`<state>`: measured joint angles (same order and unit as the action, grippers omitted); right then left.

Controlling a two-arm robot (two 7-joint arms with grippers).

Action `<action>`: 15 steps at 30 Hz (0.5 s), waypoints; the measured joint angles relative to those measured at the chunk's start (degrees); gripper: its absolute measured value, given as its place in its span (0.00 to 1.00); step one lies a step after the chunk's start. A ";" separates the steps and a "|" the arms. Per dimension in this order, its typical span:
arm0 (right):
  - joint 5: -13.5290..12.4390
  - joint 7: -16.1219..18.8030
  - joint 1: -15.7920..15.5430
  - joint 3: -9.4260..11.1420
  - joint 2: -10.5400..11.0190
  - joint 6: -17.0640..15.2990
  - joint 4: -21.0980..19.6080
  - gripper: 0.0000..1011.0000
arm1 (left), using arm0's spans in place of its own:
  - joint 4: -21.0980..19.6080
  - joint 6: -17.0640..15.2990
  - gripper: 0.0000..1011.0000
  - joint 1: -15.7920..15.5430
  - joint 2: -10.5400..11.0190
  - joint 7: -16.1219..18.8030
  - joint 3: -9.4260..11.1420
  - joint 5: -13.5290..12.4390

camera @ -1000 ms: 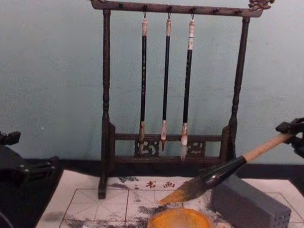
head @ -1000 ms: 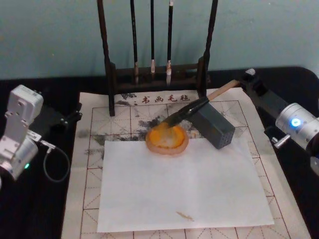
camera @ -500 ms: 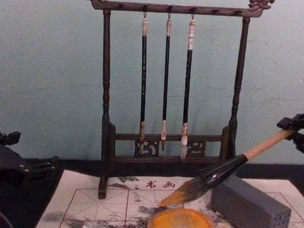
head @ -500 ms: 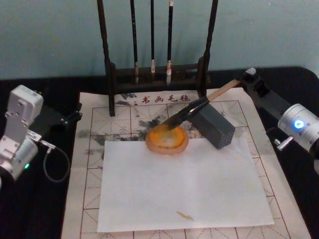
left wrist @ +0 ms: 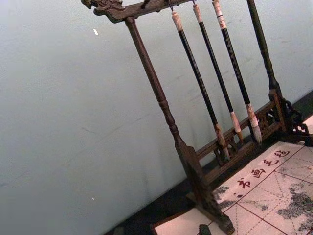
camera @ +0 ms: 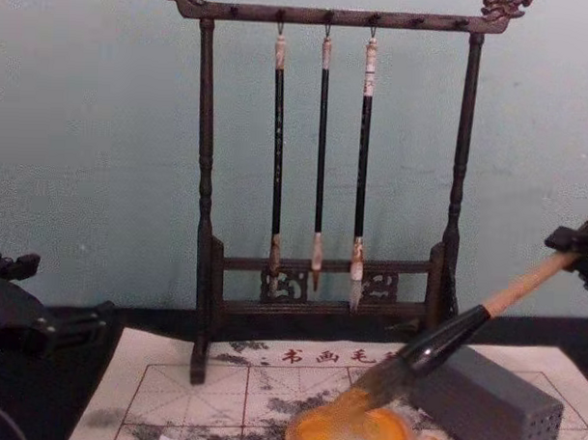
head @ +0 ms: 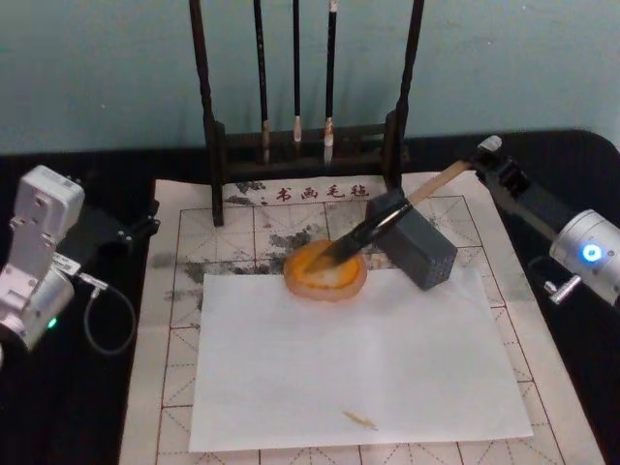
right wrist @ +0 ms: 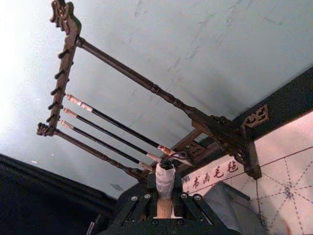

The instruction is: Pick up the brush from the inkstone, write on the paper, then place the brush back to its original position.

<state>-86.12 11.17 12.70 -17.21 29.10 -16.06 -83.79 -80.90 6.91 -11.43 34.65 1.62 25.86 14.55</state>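
The right gripper (head: 481, 165) sits at the far right of the table, clenched on the top of the brush (head: 407, 201). The right wrist view shows its black fingers (right wrist: 142, 205) pinching the pale wooden handle just below the white end cap (right wrist: 165, 175). From that grip the brush's long axis slopes down and toward the robot's left. It passes over the upper edge of a grey perforated block (head: 418, 248) and ends with the bristles (camera: 370, 389) in, or at least touching, the shallow round orange dish that serves as inkstone (head: 325, 273). The handle is thick and matte, the ferrule glossy black, and the bushy hairs look orange-tinted at the tip. A plain smooth white sheet (head: 358, 358) lies just on the robot's side of the dish. It covers the middle of the paper (head: 170, 373), whose red grid, red characters and grey smudges show around its edges. Writing would therefore seem to call for lifting the tip clear of the rim and drawing it toward the robot. The right arm is plainly the nearer one; the left gripper (head: 136, 230) is parked well apart at the table's left edge. Behind stands a dark turned-wood rack (camera: 205, 178) hung with three thin brushes (camera: 320, 153).
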 joint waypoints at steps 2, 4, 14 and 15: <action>-0.03 0.26 -0.19 -0.12 0.46 0.07 -0.16 0.19 | 0.00 0.00 0.99 0.00 0.00 0.00 0.00 0.00; -0.14 0.65 -0.49 -0.26 1.20 0.16 -0.37 0.19 | 0.00 0.00 0.99 0.00 0.00 0.00 0.00 0.00; -0.49 1.88 -1.95 -0.93 4.27 1.05 -1.61 0.19 | 0.00 0.00 0.99 0.00 0.00 0.00 0.00 0.00; -0.49 1.94 -2.05 -1.03 4.46 1.13 -1.70 0.19 | 0.00 0.00 0.99 0.00 0.00 0.00 0.00 0.00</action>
<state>-86.61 13.11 10.66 -18.24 33.56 -14.93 -85.49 -80.90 6.91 -11.43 34.64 1.62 25.86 14.55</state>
